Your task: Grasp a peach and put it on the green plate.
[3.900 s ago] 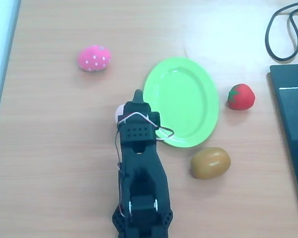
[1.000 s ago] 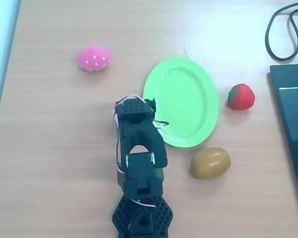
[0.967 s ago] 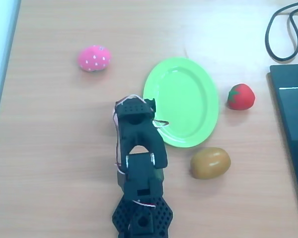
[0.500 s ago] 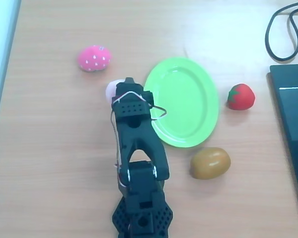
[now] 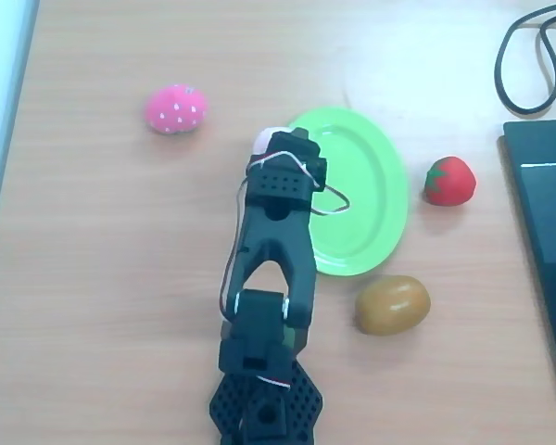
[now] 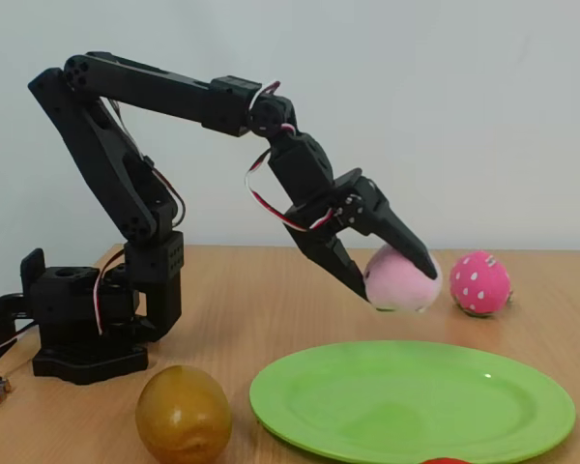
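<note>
Peach, a small pale pink soft-looking round toy fruit (image 6: pixel 403 278), hangs in the air, pinched between the two black fingers of the robot's gripper (image 6: pixel 406 278), one finger across its top and the other under its left flank in the fixed view. It sits clear of the wooden table (image 5: pixel 102 241). In the overhead view a sliver of it peeps out at the gripper's tip (image 5: pixel 262 139), at about 10 o'clock from the middle of the bright lime-green oval plastic plate (image 5: pixel 371 199), right at the plate's rim.

It looks plush and light, so I judge it will squash a little under the fingers rather than slip, and nothing about it seems fragile. A hold across its widest part, as here, should keep it steady; a pinch nearer one end could let it squirm out. Being round, it may roll once let go, so a low release near the plate's middle seems wise.

At 10 o'clock from the plate lies a hot-pink white-dotted plush strawberry (image 5: pixel 176 108), at 3 o'clock a red strawberry toy (image 5: pixel 448 180), and at 5 o'clock a brown kiwi-like oval (image 5: pixel 393 305).
</note>
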